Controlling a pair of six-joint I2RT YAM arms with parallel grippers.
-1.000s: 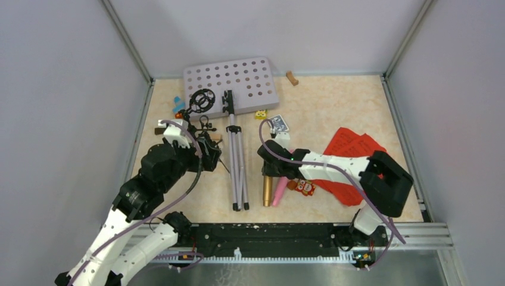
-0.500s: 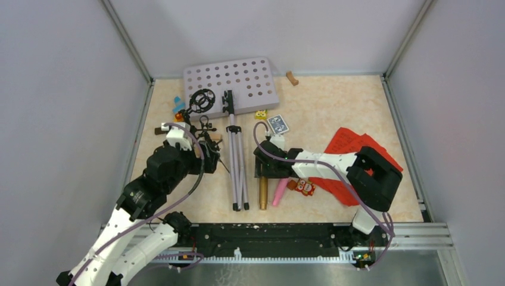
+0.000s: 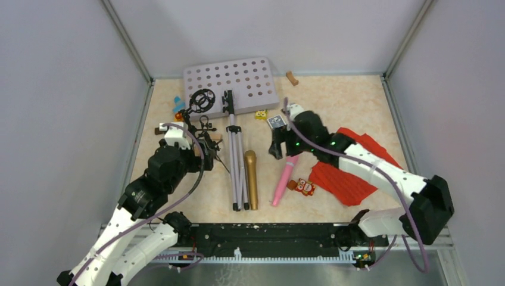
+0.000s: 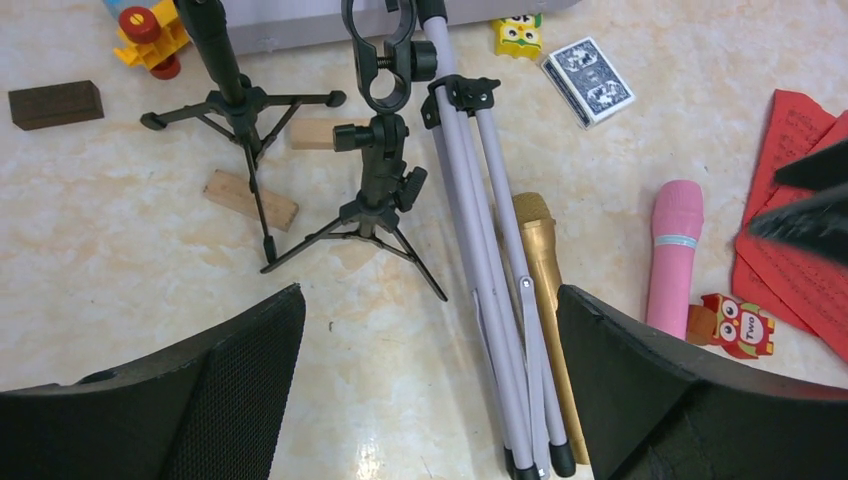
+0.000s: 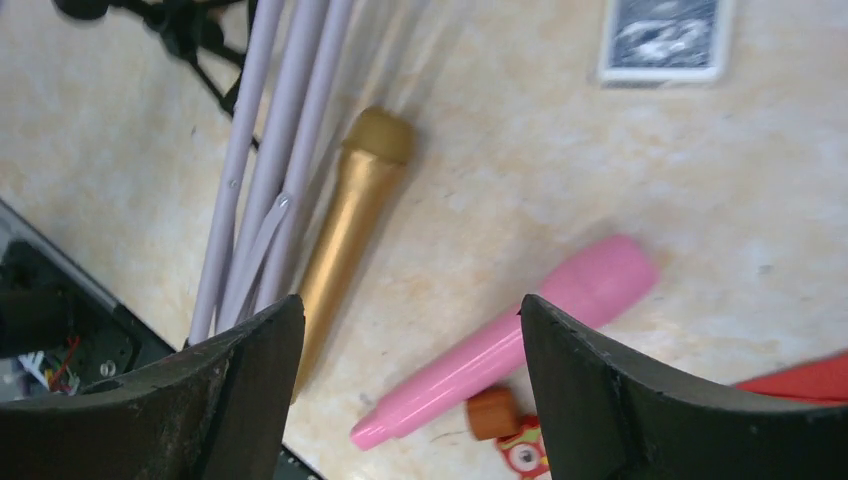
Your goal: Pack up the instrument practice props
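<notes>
Marbled table (image 3: 345, 101) bears gold microphone (image 3: 251, 179) lying flat.

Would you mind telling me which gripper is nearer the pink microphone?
Right: the right gripper is by the pink microphone; the left gripper is beyond the tripod pole.

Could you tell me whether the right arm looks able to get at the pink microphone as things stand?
Probably yes: the right pincer is open just over the pink microphone, which lies uncovered; only the owl toy sits beside its handle end.
</notes>
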